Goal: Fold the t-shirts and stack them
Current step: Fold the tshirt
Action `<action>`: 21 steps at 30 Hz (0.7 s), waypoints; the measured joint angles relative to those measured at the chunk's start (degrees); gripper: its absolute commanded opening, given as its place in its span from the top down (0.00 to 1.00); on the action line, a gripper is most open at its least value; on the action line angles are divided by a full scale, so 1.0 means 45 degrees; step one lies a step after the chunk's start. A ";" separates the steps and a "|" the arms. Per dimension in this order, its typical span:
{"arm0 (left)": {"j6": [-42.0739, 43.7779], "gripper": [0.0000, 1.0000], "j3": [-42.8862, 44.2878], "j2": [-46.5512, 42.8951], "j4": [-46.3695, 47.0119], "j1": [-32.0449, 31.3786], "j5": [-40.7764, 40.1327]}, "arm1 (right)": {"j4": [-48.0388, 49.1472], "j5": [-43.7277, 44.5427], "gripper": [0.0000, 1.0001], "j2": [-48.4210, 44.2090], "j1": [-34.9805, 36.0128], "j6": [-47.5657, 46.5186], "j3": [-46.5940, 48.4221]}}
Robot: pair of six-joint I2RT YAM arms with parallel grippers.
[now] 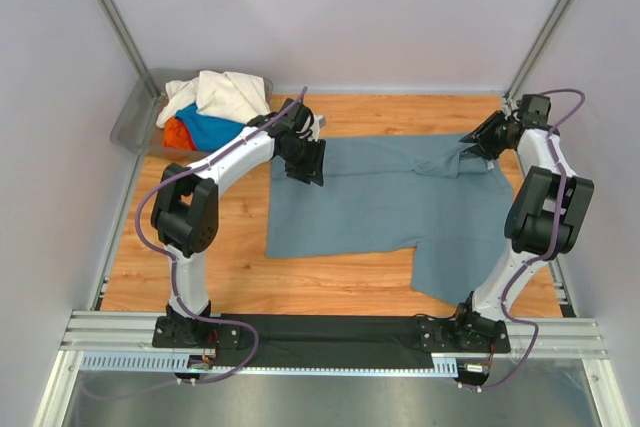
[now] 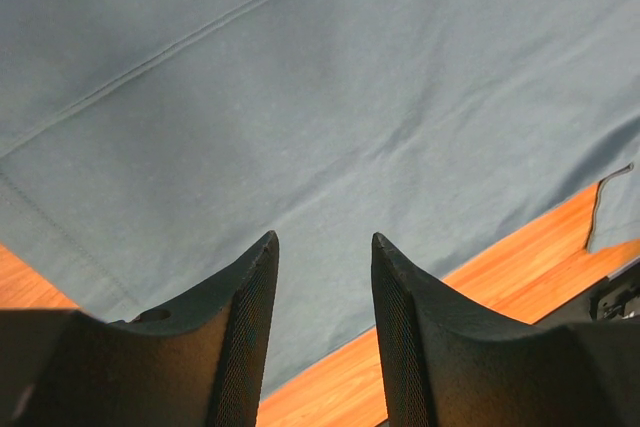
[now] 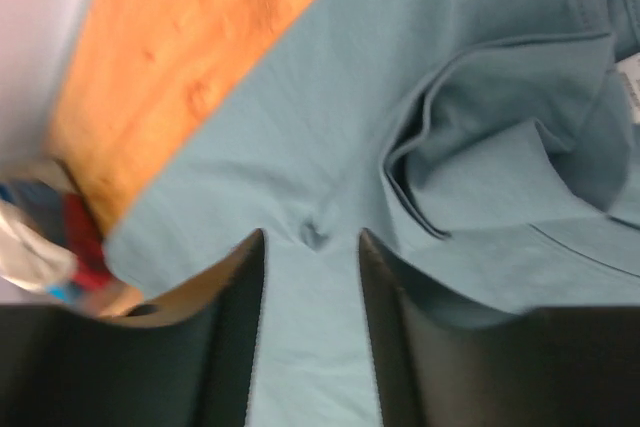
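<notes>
Grey shirt [image 1: 370, 202] lies spread on the table [image 1: 320, 282], its far right sleeve bunched. You are at the first fold. Left pincer [image 2: 324, 239] and right pincer [image 3: 311, 237] both stand apart, empty, over it. Next, smooth that sleeve, then pinch an edge.

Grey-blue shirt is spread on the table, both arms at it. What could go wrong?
1. The bunched fold by the right fingers may get folded in, leaving the grey-blue shirt lumpy.
2. The shirt's near flap lies close by the right arm and might snag when it moves.
</notes>
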 measured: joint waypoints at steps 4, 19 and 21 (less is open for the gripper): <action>0.0034 0.51 -0.0005 0.0000 -0.0005 0.0000 0.0058 | -0.0423 -0.0039 0.61 -0.0403 0.0053 -0.1753 -0.0753; 0.0034 0.51 -0.0185 -0.0015 -0.0063 0.0000 0.0194 | -0.0962 -0.0073 0.57 0.1715 0.0491 -0.4401 0.0573; 0.0034 0.51 -0.0267 -0.0015 -0.0063 0.0000 0.0194 | -0.0986 -0.0117 0.59 0.1841 0.0520 -0.4464 0.0593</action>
